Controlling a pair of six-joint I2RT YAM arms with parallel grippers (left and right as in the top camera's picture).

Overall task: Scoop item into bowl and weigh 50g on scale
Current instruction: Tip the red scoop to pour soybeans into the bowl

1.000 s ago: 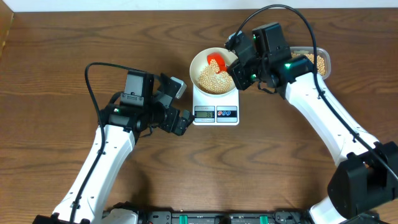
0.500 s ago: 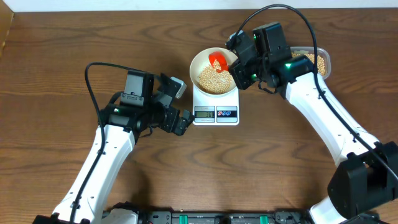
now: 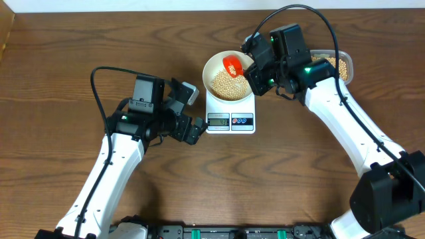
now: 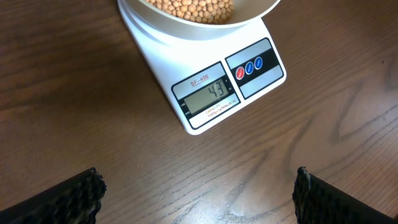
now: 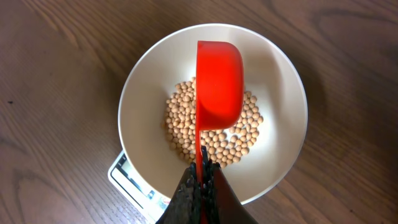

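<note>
Beans (image 5: 183,127) in bowl (image 5: 146,78) on scale (image 4: 155,59) read 43, short of target; my right end effector (image 5: 202,180) clamps red scoop (image 5: 219,81), left end effector (image 4: 196,199) gapes.

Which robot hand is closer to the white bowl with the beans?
Right. The right gripper holds the red scoop over the bowl; the left gripper hangs open beside the scale, away from the bowl.
</note>
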